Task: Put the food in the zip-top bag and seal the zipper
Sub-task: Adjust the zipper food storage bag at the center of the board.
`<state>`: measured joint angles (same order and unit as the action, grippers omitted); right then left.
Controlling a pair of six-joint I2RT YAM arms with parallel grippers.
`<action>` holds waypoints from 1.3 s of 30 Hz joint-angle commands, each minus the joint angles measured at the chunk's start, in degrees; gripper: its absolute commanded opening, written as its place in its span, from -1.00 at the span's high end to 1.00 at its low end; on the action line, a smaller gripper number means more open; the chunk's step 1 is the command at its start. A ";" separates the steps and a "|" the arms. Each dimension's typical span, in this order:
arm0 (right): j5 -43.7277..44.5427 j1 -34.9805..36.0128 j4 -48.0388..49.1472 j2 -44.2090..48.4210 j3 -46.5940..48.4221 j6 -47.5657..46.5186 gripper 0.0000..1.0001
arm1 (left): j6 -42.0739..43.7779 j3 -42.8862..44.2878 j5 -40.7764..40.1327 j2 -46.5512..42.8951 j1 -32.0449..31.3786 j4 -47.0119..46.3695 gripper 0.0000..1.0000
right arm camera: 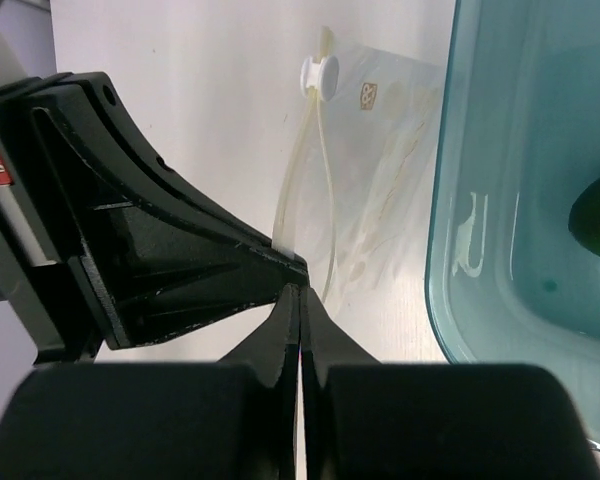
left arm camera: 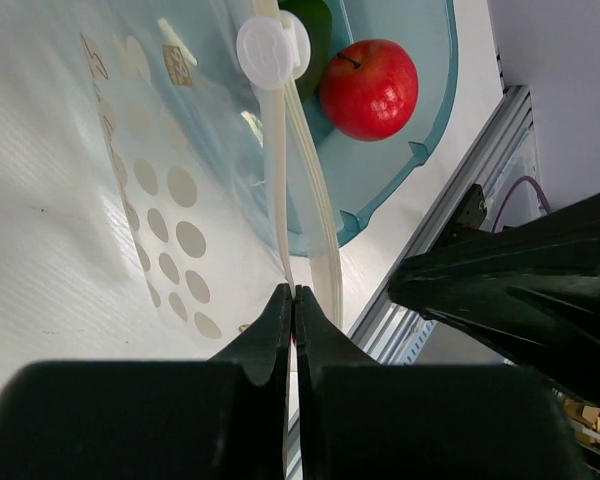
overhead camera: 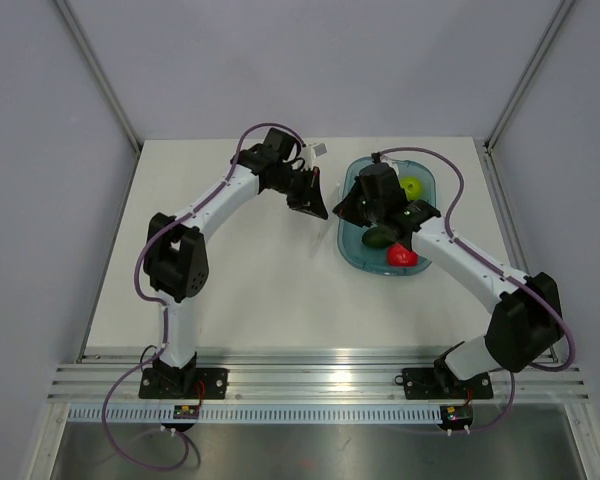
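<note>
A white counter [overhead camera: 250, 280] carries a teal tray [overhead camera: 346, 245]. The food [overhead camera: 380, 236] lies in the tray, unbagged. Its long axis appears roughly front to back, but it is partly hidden by the right arm. The zip-top bag [right arm camera: 380, 170] hangs from the left hand just beside the tray. The left hand [left arm camera: 292, 292] is fully closed on the zipper [left arm camera: 280, 180]. The right hand [right arm camera: 300, 292] is closed too, clear of the bag. The zipper runs lengthwise from the left hand to its white slider [right arm camera: 318, 75]. Step in hand: mouth opening. Next, the lips must be drawn apart.
</note>
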<state>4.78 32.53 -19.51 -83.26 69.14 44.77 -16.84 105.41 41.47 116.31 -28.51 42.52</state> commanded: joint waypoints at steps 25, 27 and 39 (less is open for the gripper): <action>-1.16 0.86 0.96 -7.96 4.95 1.55 0.97 | 0.93 0.77 1.15 -4.51 0.04 -0.77 1.00; -3.87 0.86 2.18 -8.75 5.04 1.54 0.97 | 1.20 1.12 1.50 -4.69 0.04 -0.69 1.00; -5.32 0.86 0.88 -19.04 8.64 2.86 0.81 | 2.52 1.82 3.62 -6.18 -0.05 0.37 1.00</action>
<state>-2.15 32.86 -17.56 -101.36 75.55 46.61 -14.85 105.36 42.30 114.10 -27.92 44.80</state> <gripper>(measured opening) 0.070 0.005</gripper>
